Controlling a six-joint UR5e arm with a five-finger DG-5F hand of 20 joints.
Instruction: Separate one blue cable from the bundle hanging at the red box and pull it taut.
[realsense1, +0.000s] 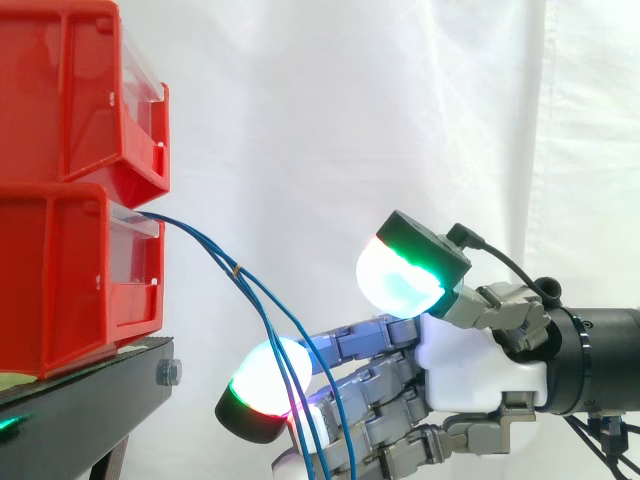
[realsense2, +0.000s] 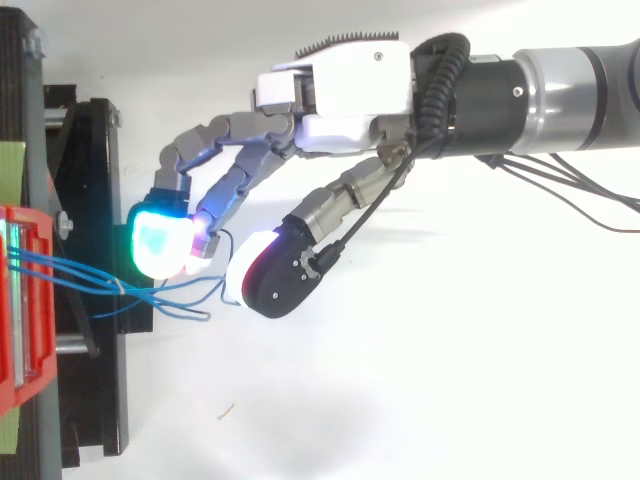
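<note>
Robot hand (realsense2: 345, 95) open; fingers (realsense1: 265, 385) reach among the blue cables (realsense1: 236, 268) hanging from the red box (realsense1: 70, 280), likely to isolate one.

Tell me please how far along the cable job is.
Done: the hand is at the blue cables hanging from the red box. In hand: its fingers lie among the strands, thumb apart, no grip showing. Left: single out one cable, pinch it and pull; all hang slack.
</note>
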